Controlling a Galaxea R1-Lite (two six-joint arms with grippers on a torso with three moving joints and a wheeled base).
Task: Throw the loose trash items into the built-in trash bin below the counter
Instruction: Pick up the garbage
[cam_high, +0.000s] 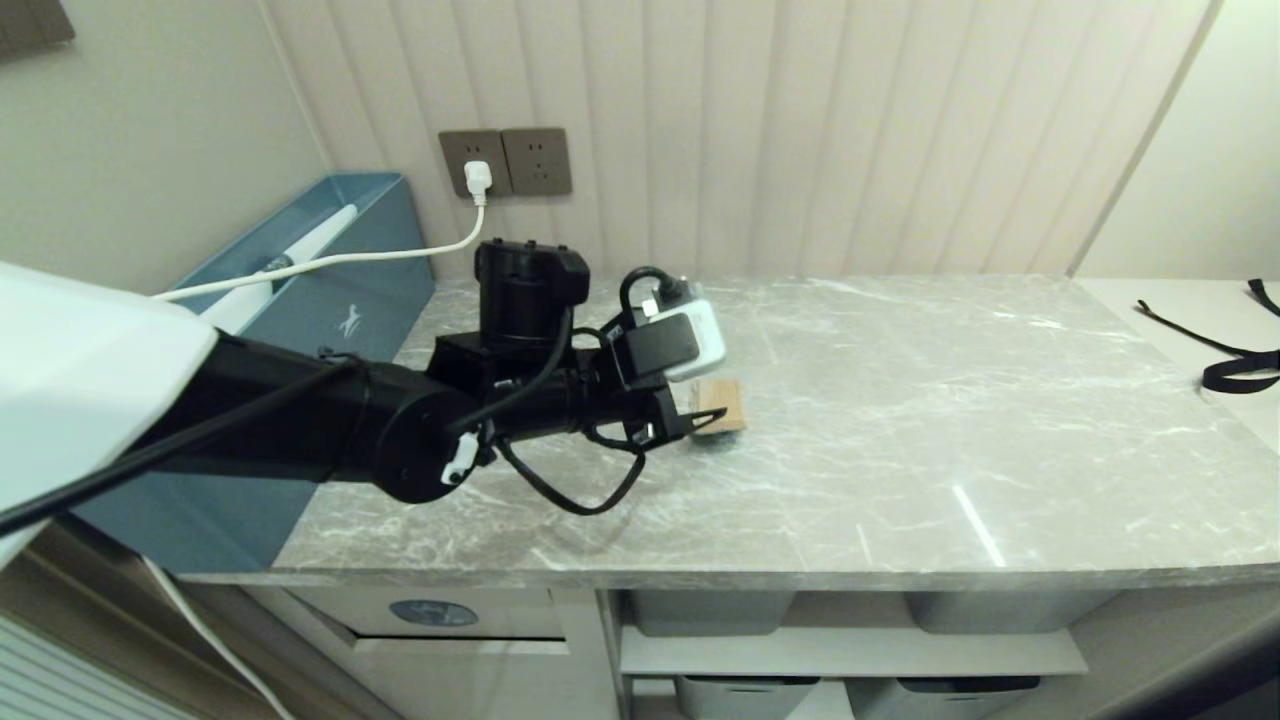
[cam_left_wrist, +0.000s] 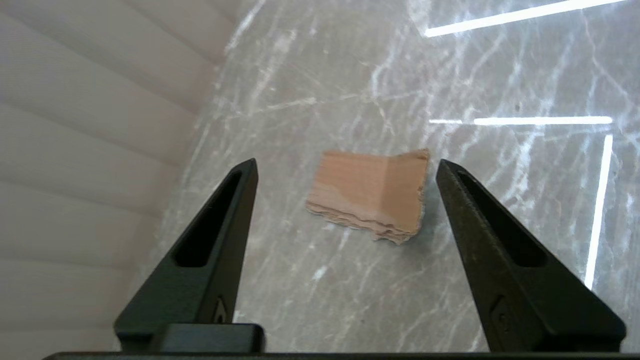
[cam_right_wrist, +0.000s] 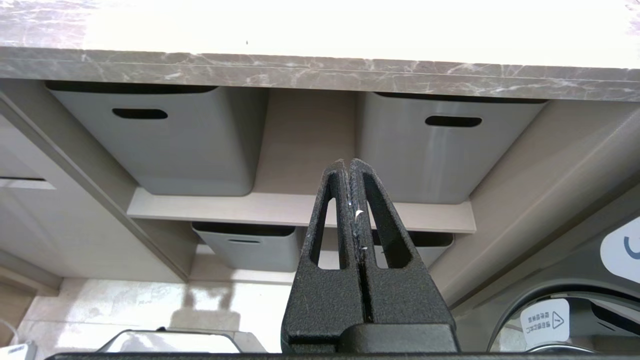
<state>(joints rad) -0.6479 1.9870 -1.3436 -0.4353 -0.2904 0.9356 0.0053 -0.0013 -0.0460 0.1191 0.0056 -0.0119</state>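
Note:
A torn piece of brown cardboard (cam_high: 724, 403) lies flat on the grey marble counter (cam_high: 900, 420), towards its back left; it is the only loose trash item in view. My left gripper (cam_high: 702, 414) reaches over the counter from the left and hangs just short of the cardboard (cam_left_wrist: 370, 195). The left gripper (cam_left_wrist: 346, 163) is open wide, its fingers apart on either side of the piece and holding nothing. Below the counter's left end is the built-in trash bin (cam_high: 470, 622), a beige flap with a blue oval sticker. My right gripper (cam_right_wrist: 348, 162) is shut and empty, parked low in front of the shelves.
A blue tub (cam_high: 330, 300) stands at the counter's left end, with a white cable (cam_high: 400, 255) running to a wall socket. Grey tubs (cam_high: 705, 610) sit on shelves under the counter. A black strap (cam_high: 1240, 372) lies on the white surface at the right.

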